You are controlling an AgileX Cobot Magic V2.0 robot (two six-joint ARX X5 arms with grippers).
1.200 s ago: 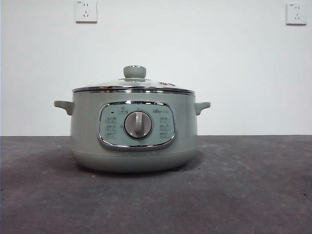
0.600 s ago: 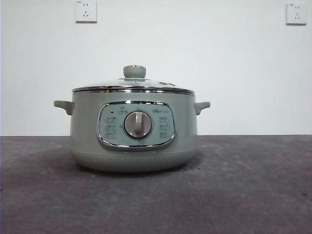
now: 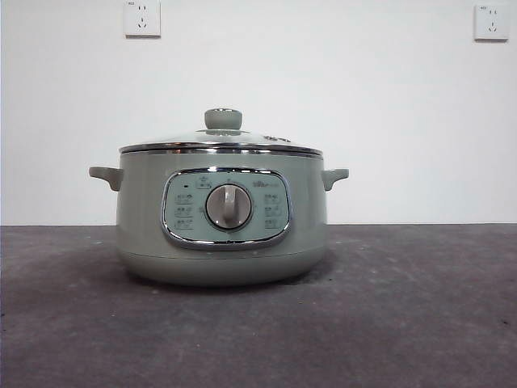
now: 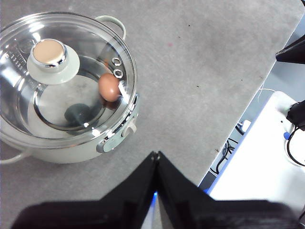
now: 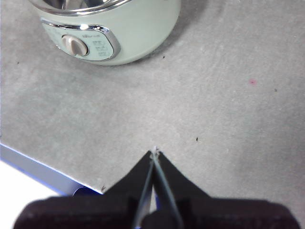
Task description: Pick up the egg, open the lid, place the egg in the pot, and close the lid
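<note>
Glass, steel and matt green enamel-look surfaces

The lid (image 4: 71, 95) is clear glossy glass with a shiny steel rim; the pot (image 3: 222, 214) looks smooth, satin sage-green, chrome-framed; the egg (image 4: 109, 87) is smooth-shelled; the table (image 3: 404, 323) is matt, grainy grey.

Sage-green pot (image 3: 222, 234) standing on the dark grey table (image 3: 404, 323), left of centre, control panel (image 3: 227, 208) facing near with silver dial (image 3: 228, 206) at its middle. Glass lid (image 3: 220, 145) seated on the rim, green knob (image 3: 223, 119) on top. Two wall sockets (image 3: 142, 18) high on the far white wall (image 3: 388, 121), one at each side.
</note>
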